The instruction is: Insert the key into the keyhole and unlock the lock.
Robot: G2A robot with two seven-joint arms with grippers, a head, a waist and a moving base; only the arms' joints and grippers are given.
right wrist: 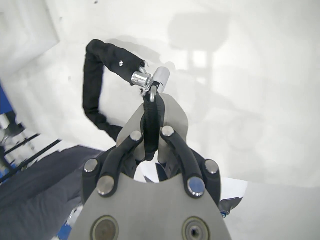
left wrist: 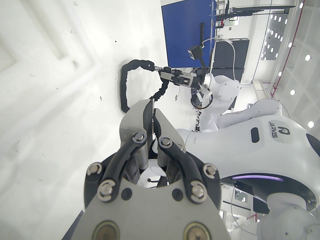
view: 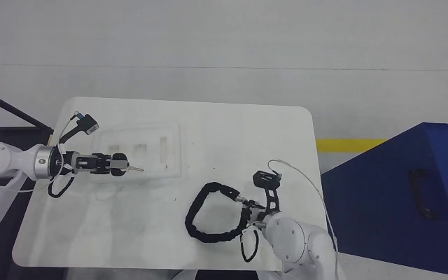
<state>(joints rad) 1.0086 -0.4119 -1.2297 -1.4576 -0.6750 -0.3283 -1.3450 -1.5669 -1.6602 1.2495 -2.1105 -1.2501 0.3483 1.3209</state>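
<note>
We see the key (view: 134, 169) pinched flat between the fingers of the left gripper (view: 120, 166), its thin blade sticking out past the fingertips and pointing across the desk (view: 280, 140) towards the robot's right. In the left wrist view the key (left wrist: 151, 102) shows edge-on as a dark sliver, and the left gripper (left wrist: 151, 116) is pressed together on it with no gap that we can find. The blade's tip sits over the white foam tray (view: 150, 136), which has shallow rectangular recesses, on the left part of the desk.

The lock (view: 203, 217) is a chain in a black fabric sleeve, curled into an open loop on the desk, well apart from the key. The right gripper (view: 250, 208) holds one end of the loop. In the right wrist view the right gripper (right wrist: 155, 106) is clamped on the sleeved chain, and the lock's silver cylinder (right wrist: 161, 75) stands just past the fingertips, joined to a metal ring there. We cannot make out the keyhole on it. From the left wrist view the lock (left wrist: 124, 88) lies beyond the key, in line with the blade.

A blue cabinet (view: 392, 196) stands beside the desk on the robot's right
</note>
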